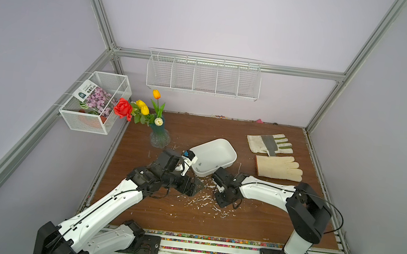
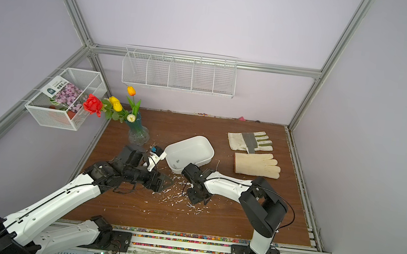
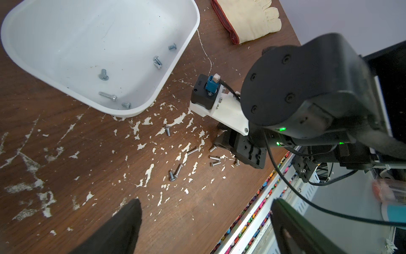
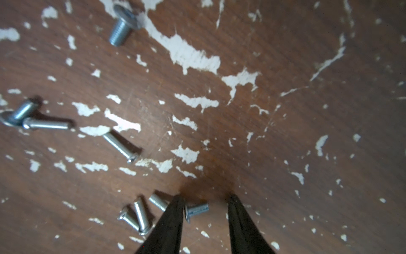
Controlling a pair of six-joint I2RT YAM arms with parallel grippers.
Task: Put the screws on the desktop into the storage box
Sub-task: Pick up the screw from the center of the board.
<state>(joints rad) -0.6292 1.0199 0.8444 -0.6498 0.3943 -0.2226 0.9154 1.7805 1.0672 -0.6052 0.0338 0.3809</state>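
Standing in the far left corner of the table [image 1: 251, 219], a glass vase [image 1: 159, 139] of artificial flowers is the leftmost thing on the board. To its right the left pincer [image 3: 206, 201] hovers over the table with its jaws spread wide and nothing between them. The left wrist view shows only its two black fingertips [image 3: 123, 226]; the frame cuts off the rest.

In both top views this arm's wrist camera mount appears at the left edge of the storage box [image 1: 221, 148], which sits around the middle of the table. The left wrist view crops much of the box, yet it shows several screws [image 3: 103, 74] on the floor, most of them close to the near wall.

Between the box and the table's near edge, the loose screws [image 3: 175, 172] lie scattered among white flecks. In both top views they are too small to tell from those flecks.

The right pincer [image 4: 206, 196] points down at this patch with its jaws apart and clamped on nothing. I cannot tell whether its tips touch the board. A single screw [image 4: 196, 211] lies between the jaws, its head against one finger [image 4: 173, 220]. That finger partly hides another shaft on its outer side, and two more lie just beyond. In the top views the wrist hides these fingertips, and in the left wrist view the right arm blocks part of the scatter.

Toward the far right corner, a striped glove [image 1: 269, 144] and a plain glove [image 1: 278, 167] lie side by side, well apart from the box.
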